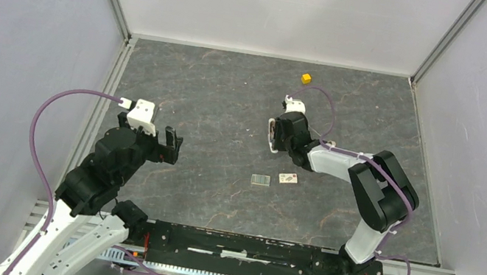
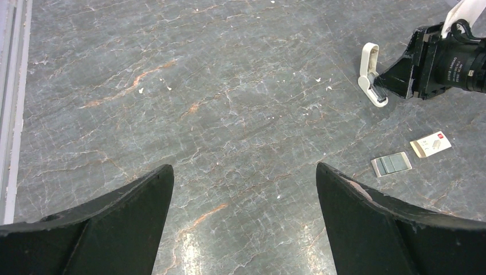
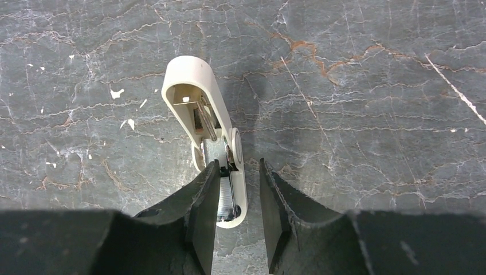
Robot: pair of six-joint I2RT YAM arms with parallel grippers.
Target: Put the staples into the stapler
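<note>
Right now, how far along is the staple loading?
Done: the stapler lies hinged open, channel exposed. In hand: the right fingers straddle its lower arm, not clamped. To do: the staples lie beside a card, not yet loaded.

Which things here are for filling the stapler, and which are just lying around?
For the job:
- the stapler
- the staples
- the right gripper, its jaws either side of the stapler

Just lying about:
- the small pale card beside the staples
- the yellow cube far back
</note>
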